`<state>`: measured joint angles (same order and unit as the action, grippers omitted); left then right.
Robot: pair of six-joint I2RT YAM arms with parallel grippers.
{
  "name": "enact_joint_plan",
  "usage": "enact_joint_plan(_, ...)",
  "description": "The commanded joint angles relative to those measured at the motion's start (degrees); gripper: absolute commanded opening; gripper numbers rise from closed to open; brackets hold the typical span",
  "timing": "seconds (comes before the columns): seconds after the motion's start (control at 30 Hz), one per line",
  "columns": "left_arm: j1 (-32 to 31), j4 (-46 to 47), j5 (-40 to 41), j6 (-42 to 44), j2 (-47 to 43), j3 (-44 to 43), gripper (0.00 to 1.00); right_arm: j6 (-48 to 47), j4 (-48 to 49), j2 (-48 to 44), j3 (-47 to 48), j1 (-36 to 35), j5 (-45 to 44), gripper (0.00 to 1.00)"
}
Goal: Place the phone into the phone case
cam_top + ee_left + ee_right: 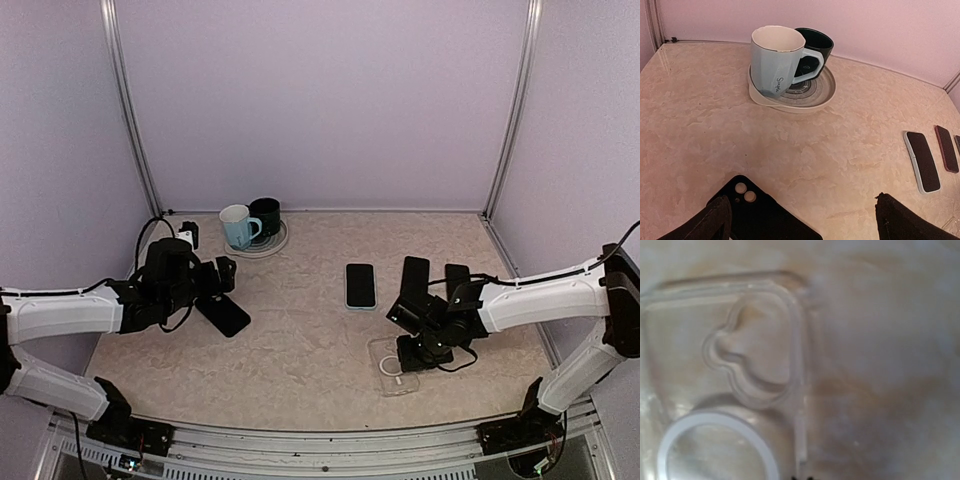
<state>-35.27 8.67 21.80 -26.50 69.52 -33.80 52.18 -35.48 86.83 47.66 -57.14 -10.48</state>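
Note:
A clear phone case (393, 367) with a white ring lies on the table at the front right and fills the left half of the right wrist view (725, 365). My right gripper (417, 350) is down on it; only its tips (803, 478) show, close together on the case's side wall. A phone with a pale rim (360, 285) lies face up at mid-table, and also shows in the left wrist view (922, 161). A black phone case (226, 315) with camera holes lies by my left gripper (222, 288), which is open with the case (757, 212) beside its left finger (707, 225).
Two more dark phones (414, 274) (457, 280) lie behind the right gripper. A light blue mug (237, 226) and a black mug (266, 214) stand on a plate (272, 245) at the back left.

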Motion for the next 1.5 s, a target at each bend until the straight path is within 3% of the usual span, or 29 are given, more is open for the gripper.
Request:
enact_joint_plan(0.0,0.29,1.51,-0.22,1.47,1.22,-0.86,0.99,7.85,1.15,-2.57,-3.70,-0.24,-2.02,0.00)
enact_joint_plan(0.13,0.29,1.28,-0.04,1.88,1.50,-1.26,0.99,7.89,0.01,-0.53,-3.10,-0.09,0.02,0.00)
enact_joint_plan(0.2,0.29,1.35,0.00,1.82,1.58,-1.24,0.99,8.27,-2.38,-0.81,-2.25,0.21,-0.08,0.25)
enact_joint_plan(0.37,0.29,1.70,-0.33,1.63,2.23,-1.31,0.99,3.84,-5.08,-5.06,1.24,4.28,1.14,0.44)
enact_joint_plan(0.5,0.29,1.92,-0.82,1.74,3.35,-1.89,0.99,-9.63,-1.43,-6.52,5.66,18.40,7.63,0.62)
enact_joint_plan(0.6,0.22,1.16,-1.07,1.79,4.20,-2.93,0.99,-17.61,1.46,-1.37,12.11,26.92,8.47,0.95)
enact_joint_plan(0.63,0.20,0.96,-1.06,1.74,4.30,-3.13,0.99,-19.79,1.55,1.43,15.23,28.60,7.71,0.99)
enact_joint_plan(0.9,0.11,0.55,-0.01,1.79,4.50,-3.01,0.99,-27.13,-2.87,26.23,41.84,36.98,4.96,0.99)
enact_joint_plan(1.1,0.10,0.91,-0.67,2.06,6.54,-3.40,0.99,-28.50,-6.68,38.03,52.87,37.45,2.45,0.99)
enact_joint_plan(1.23,0.02,0.74,-1.37,2.08,7.63,-4.03,0.99,-29.07,-8.60,42.49,56.08,37.37,3.01,0.98)
enact_joint_plan(1.47,-0.04,1.09,-1.22,2.06,7.61,-3.87,0.99,-30.64,-9.10,42.85,51.39,36.27,5.13,0.90)
